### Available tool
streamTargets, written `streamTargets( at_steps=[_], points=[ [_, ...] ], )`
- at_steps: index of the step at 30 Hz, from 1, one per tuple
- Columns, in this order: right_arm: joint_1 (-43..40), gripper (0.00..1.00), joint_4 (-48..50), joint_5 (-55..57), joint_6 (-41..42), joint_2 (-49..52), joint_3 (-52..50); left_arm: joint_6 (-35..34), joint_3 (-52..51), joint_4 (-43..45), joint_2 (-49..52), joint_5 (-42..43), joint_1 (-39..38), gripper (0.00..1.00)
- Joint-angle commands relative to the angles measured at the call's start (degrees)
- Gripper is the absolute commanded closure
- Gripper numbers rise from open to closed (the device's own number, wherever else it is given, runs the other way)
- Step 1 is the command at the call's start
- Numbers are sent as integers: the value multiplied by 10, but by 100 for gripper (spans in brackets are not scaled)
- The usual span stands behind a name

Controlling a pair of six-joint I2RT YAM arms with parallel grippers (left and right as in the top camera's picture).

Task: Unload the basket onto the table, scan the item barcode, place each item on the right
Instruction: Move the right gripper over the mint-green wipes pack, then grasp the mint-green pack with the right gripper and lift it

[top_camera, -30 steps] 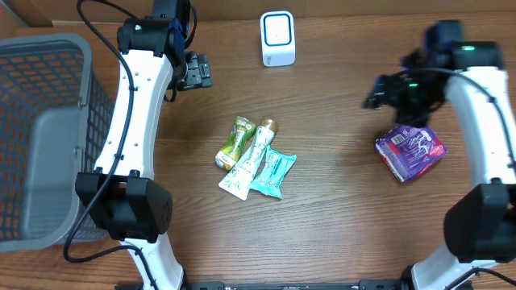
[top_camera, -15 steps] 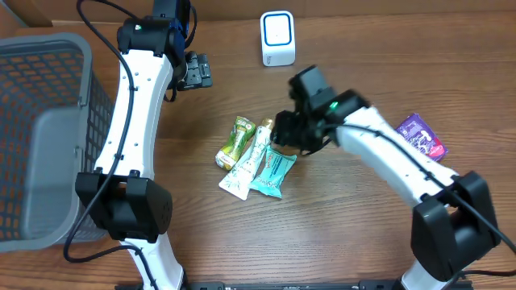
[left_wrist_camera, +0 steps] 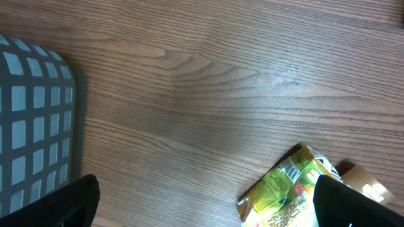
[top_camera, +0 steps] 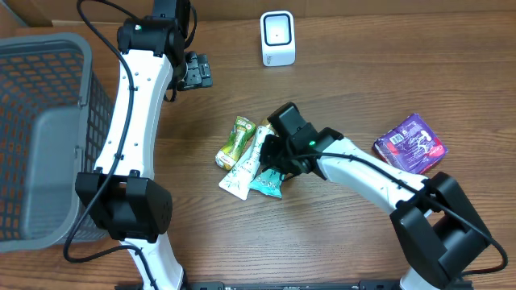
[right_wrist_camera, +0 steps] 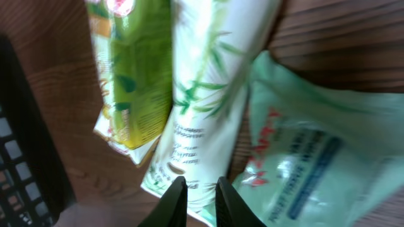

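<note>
Three items lie side by side mid-table: a green packet (top_camera: 236, 141), a white tube (top_camera: 250, 165) and a teal packet (top_camera: 270, 176). My right gripper (top_camera: 270, 157) is down over them. In the right wrist view its jaws (right_wrist_camera: 201, 189) are closed to a narrow slit on the flat end of the white tube (right_wrist_camera: 208, 107), with the green packet (right_wrist_camera: 129, 82) to the left and the teal packet (right_wrist_camera: 315, 164) to the right. The white scanner (top_camera: 278, 38) stands at the back. My left gripper (top_camera: 193, 71) hangs open and empty, with the green packet (left_wrist_camera: 284, 189) by its right finger.
A grey mesh basket (top_camera: 40, 137) fills the left edge of the table and also shows in the left wrist view as grey mesh (left_wrist_camera: 35, 126). A purple package (top_camera: 410, 143) lies at the right.
My right arm swung from above the purple package at the right across to the three items and lowered onto them, its jaws closing. The purple package shifted slightly. The left arm has not moved.
</note>
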Motion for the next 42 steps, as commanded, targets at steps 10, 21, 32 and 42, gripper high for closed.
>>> streamTargets(
  at_steps=[10, 21, 32, 42],
  points=[
    [16, 81, -23, -7, 12, 34, -1, 4, 9, 1, -11, -6, -1, 0],
    [-66, 81, -252, 66, -163, 33, 103, 4, 9, 1, -11, -6, -1, 0],
    [-140, 72, -329, -11, -449, 33, 120, 4, 9, 1, -11, -6, -1, 1],
    [-21, 55, -336, 166, -484, 33, 100, 4, 9, 1, -11, -6, -1, 0]
  ],
)
